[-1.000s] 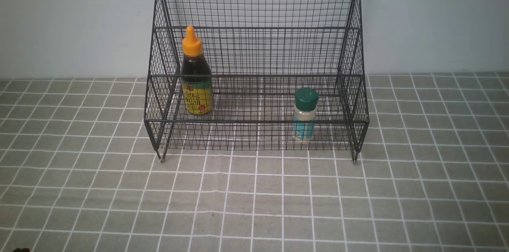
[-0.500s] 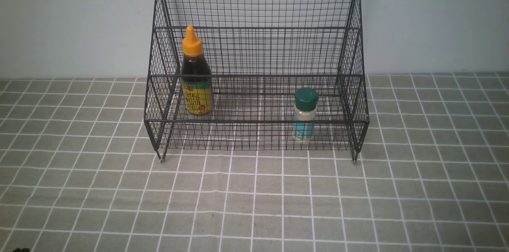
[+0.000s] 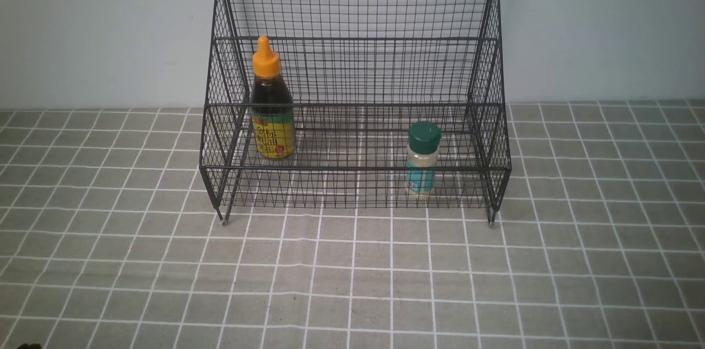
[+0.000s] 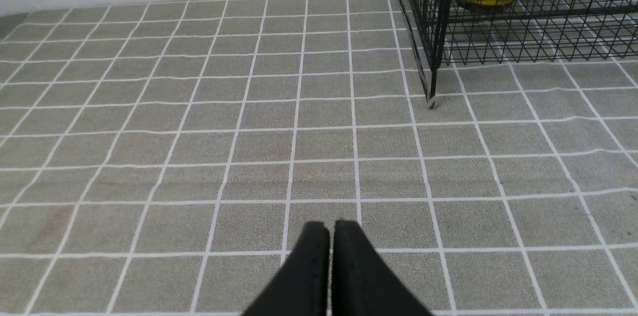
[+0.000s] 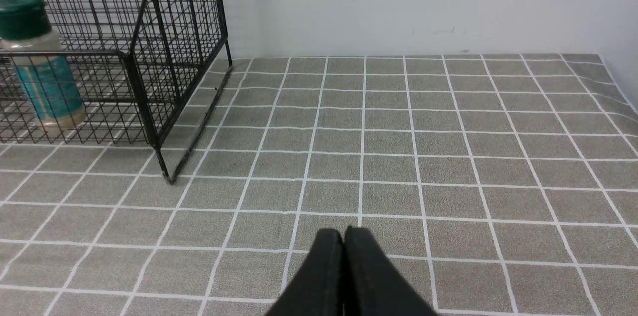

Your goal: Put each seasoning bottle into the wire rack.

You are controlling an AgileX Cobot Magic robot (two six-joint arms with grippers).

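Bottles stand upright inside the large black wire-mesh rack (image 3: 355, 96), which fills the upper middle of the front view on a tabletop (image 3: 352, 277) covered in grey cloth with a white grid. The taller dark-sauce bottle with orange pointed nozzle cap and yellow-green label (image 3: 270, 102) stands at the left end of the rack, near its sloped left side, on what looks like the raised rear tier. The small clear shaker with dark green cap and teal label (image 3: 422, 159) stands on the lower front tier, right of centre, well apart from the sauce bottle. In the front view only a dark bit of the left arm shows, at the bottom left edge. In the left wrist view the left gripper (image 4: 331, 229) appears at the bottom centre, its two black fingers pressed together with nothing between them, above bare cloth well away from the rack's corner foot. In the right wrist view the right gripper (image 5: 344, 235) is likewise closed and empty at the bottom centre, with the shaker visible through the mesh at the upper left.
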